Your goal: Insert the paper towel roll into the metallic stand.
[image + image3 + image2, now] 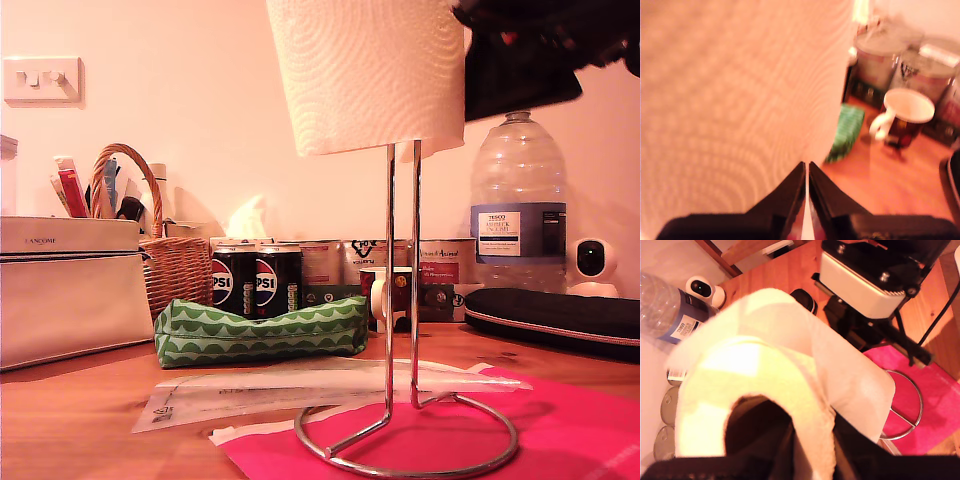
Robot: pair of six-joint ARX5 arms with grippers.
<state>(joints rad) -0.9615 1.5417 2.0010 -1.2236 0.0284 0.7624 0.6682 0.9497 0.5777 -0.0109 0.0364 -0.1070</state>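
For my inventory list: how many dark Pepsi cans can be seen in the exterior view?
2. First Pepsi can stands beside the wicker basket; second Pepsi can touches its side, behind the green pouch. More may be hidden.

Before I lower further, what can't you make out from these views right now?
- Top of the metallic stand: exterior view, hidden inside the paper towel roll.
- Roll's top: cut off by the exterior view's upper edge.
- My first end effector: first wrist view, grip hidden by the roll.
- My second end effector: whether it pinches a loose sheet; blurred.
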